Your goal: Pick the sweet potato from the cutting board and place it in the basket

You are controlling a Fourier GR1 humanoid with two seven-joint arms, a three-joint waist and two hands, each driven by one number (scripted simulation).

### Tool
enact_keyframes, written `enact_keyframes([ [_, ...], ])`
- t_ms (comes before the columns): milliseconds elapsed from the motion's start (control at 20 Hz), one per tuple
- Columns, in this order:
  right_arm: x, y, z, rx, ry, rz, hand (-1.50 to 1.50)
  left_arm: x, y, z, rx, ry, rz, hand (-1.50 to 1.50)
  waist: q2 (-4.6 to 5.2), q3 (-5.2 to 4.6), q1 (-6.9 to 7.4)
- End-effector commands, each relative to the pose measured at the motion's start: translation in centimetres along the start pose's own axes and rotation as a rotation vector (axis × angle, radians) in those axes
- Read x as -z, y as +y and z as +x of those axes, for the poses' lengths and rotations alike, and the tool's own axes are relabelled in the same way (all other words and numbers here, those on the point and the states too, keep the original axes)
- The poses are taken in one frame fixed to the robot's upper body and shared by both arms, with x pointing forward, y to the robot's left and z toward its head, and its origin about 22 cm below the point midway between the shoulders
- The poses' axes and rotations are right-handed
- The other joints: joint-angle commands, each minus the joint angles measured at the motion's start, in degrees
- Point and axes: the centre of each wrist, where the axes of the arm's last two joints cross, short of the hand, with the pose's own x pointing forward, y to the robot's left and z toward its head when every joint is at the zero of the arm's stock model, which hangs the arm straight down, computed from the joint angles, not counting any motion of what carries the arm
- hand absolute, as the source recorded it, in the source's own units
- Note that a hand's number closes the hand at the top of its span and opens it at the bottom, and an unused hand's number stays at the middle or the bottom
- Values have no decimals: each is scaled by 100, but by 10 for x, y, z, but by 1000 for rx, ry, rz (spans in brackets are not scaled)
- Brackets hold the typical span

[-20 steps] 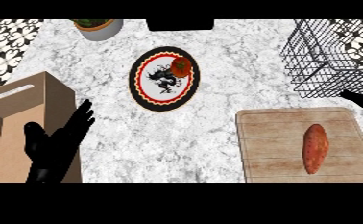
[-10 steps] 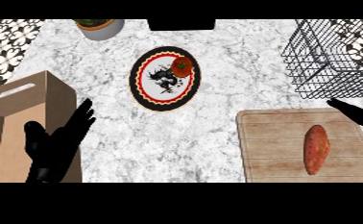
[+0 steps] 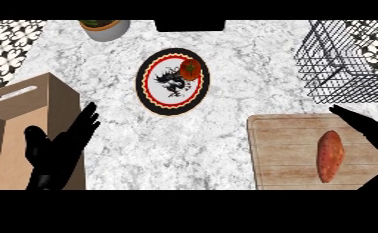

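An orange sweet potato [image 3: 329, 155] lies lengthwise on the wooden cutting board [image 3: 284, 149] at the lower right. A black wire basket [image 3: 341, 67] stands behind the board at the right edge. Fingers of my right hand [image 3: 357, 123] reach in from the right edge, straight, over the board's far right corner, just above the sweet potato and apart from it. My left hand [image 3: 57, 149] rests open at the lower left, fingers up, holding nothing.
A round plate [image 3: 173, 81] with a red rim and a tomato [image 3: 190, 68] on it sits mid-counter. A brown box [image 3: 33, 127] stands at the left by my left hand. A grey pot [image 3: 104, 27] with a plant is at the back left.
My right hand has come further in from the right edge, moving left and down toward the sweet potato. The left hand has not moved.
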Motion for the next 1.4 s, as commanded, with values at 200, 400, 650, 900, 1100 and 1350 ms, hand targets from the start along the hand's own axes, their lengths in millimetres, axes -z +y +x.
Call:
enact_keyframes([
  [200, 12, 24, -7, -65, 57, 89, -150, 4, 20, -50, 14, 181, 86, 0, 126, -183, 12],
  [400, 20, 27, -2, -75, 70, 90, -150, 3, 16, -60, 26, 184, 78, 0, 132, -188, 9],
  [650, 27, 26, 0, -55, 47, 87, -150, 4, 23, -52, 20, 181, 87, 0, 120, -184, 7],
  [900, 35, 30, -6, -42, 54, 56, -150, 1, 18, -61, 31, 185, 93, 0, 126, -182, 6],
  [1100, 31, 45, -3, -44, 57, 82, -150, -4, 13, -60, 6, 201, 95, 0, 94, -186, -61],
  [1350, 31, 49, -9, -175, -33, 32, 150, 0, 9, -58, 11, 194, 91, 0, 100, -180, -83],
])
